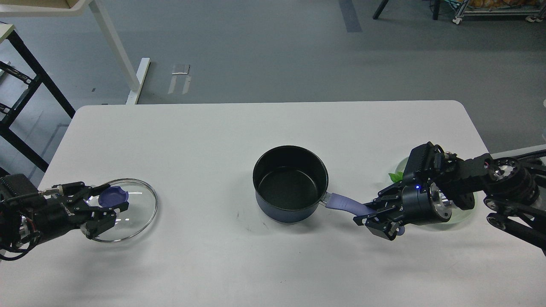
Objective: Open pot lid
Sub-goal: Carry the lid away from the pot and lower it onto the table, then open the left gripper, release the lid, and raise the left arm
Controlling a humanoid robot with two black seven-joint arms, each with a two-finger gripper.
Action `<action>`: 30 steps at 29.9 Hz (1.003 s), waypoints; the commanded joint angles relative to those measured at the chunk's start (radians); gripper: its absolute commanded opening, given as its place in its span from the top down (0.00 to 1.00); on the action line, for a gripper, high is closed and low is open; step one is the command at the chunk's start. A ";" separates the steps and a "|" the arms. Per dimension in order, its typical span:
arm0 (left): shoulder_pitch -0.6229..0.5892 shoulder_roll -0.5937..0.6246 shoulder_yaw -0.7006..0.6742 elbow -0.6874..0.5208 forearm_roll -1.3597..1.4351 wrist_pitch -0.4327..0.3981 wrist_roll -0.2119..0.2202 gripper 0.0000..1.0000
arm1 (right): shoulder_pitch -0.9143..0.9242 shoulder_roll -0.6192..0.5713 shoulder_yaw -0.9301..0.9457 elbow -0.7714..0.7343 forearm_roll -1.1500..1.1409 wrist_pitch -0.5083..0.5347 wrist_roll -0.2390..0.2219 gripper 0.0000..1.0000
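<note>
The blue pot (pixel 290 183) stands open in the middle of the white table (pixel 239 128), its black inside empty. Its purple handle (pixel 346 204) points right, and my right gripper (pixel 376 217) is shut on the handle's end. The round glass lid (pixel 123 209) with a purple knob (pixel 113 196) is low over the table's left side, far from the pot. My left gripper (pixel 108 204) has its fingers around the knob and holds the lid.
A clear plate with something green (pixel 399 175) lies on the table behind my right arm. The table's left edge is close to my left arm. A white table leg (pixel 115 47) and a black frame (pixel 25 81) stand on the floor beyond.
</note>
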 commanded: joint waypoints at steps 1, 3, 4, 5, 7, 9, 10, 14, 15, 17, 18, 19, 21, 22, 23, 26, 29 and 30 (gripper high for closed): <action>0.005 -0.002 0.011 0.011 -0.001 0.007 0.000 0.52 | 0.000 0.000 0.000 0.000 0.000 0.002 0.000 0.68; 0.003 -0.007 0.023 0.011 -0.001 0.009 0.000 0.40 | 0.000 0.000 0.000 0.000 0.000 0.000 0.000 0.68; 0.003 -0.012 0.025 0.011 -0.001 0.009 0.000 0.36 | 0.000 0.000 0.000 0.000 0.000 0.002 0.000 0.68; 0.002 -0.015 0.025 0.011 -0.001 0.009 0.000 0.33 | 0.000 0.002 0.000 0.000 0.000 0.002 0.000 0.68; 0.003 -0.018 0.026 0.011 0.002 0.009 0.000 0.31 | 0.000 0.002 0.000 0.000 0.000 0.002 0.000 0.68; 0.003 -0.019 0.026 0.011 0.002 0.009 0.000 0.26 | 0.000 0.000 0.000 0.000 0.000 0.002 0.000 0.68; 0.002 -0.019 0.026 0.011 0.002 0.007 0.000 0.22 | 0.000 0.000 0.001 0.000 0.000 0.000 0.000 0.68; -0.007 -0.015 0.025 0.005 -0.001 0.000 0.000 0.06 | 0.000 -0.001 0.001 0.000 0.000 0.000 0.000 0.68; -0.011 -0.012 0.025 0.002 -0.001 -0.002 0.000 0.04 | 0.000 -0.001 0.000 0.000 0.000 0.000 0.000 0.67; -0.014 -0.004 0.023 -0.004 -0.001 -0.002 0.000 0.02 | 0.000 -0.001 0.001 0.000 0.000 0.000 0.000 0.68; -0.015 -0.001 0.023 -0.007 -0.001 -0.002 0.000 0.02 | 0.000 0.000 0.001 0.000 0.000 0.002 0.000 0.67; -0.017 0.002 0.020 -0.012 -0.006 -0.003 0.000 0.02 | 0.000 0.000 0.001 0.000 0.000 0.000 0.000 0.67; -0.021 0.017 0.011 -0.034 -0.044 -0.006 0.000 0.02 | 0.000 0.000 0.001 0.000 0.000 0.000 0.000 0.67; -0.032 0.034 0.011 -0.057 -0.084 -0.013 0.000 0.02 | 0.000 0.000 0.001 0.000 0.000 0.000 0.000 0.67; -0.049 0.054 0.012 -0.083 -0.131 -0.031 0.000 0.02 | 0.000 0.000 0.001 0.000 0.002 0.000 0.000 0.67; -0.115 0.114 0.005 -0.180 -0.306 -0.162 0.000 0.02 | 0.002 -0.001 0.001 0.000 0.002 0.002 0.000 0.67; -0.210 0.152 -0.012 -0.219 -0.621 -0.365 0.000 0.02 | 0.002 -0.001 0.001 0.000 0.002 0.000 0.000 0.67; -0.234 0.153 -0.021 -0.219 -0.727 -0.414 0.000 0.02 | 0.002 -0.001 0.001 0.000 0.002 0.000 0.000 0.67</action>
